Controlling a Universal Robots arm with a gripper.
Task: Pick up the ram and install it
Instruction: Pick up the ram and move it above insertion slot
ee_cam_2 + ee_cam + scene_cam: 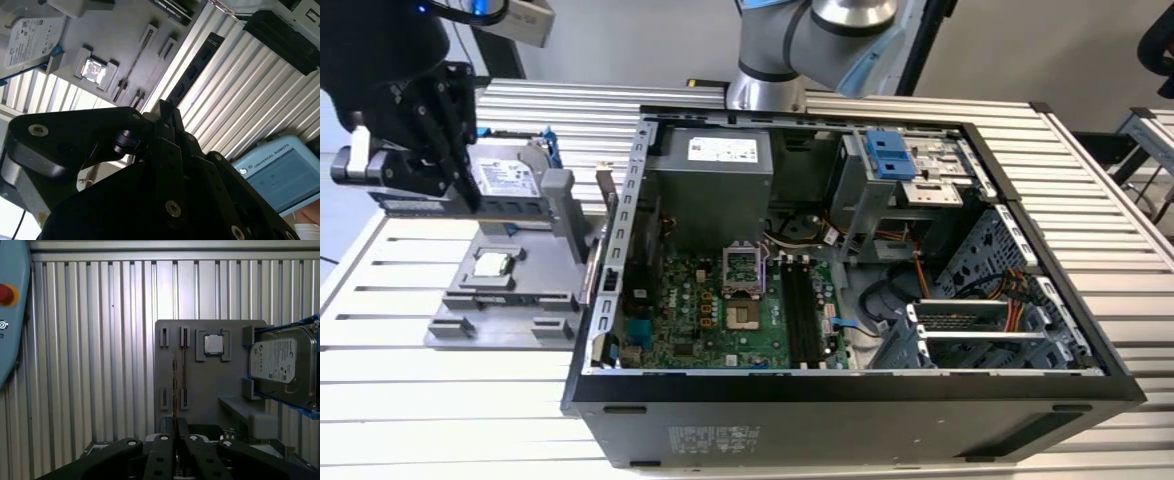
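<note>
Pinching the ram [197, 65] near its middle in the pincer [175, 429], close by the grey holder [210, 387] on the table [90, 365]. Seen edge-on in the first wrist view; hard to make out in the exterior view. Cut off at the picture's edge: the hard drive [282, 365]. In the holder's recess, a processor [214, 344]; inside the open computer case [854, 405], black memory slots [807, 310].

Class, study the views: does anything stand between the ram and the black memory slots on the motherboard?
The gripper holds the ram outside the open computer case, at the exterior view's left. The case's side wall rises between it and the memory slots. Nothing visible covers the slots themselves.
</note>
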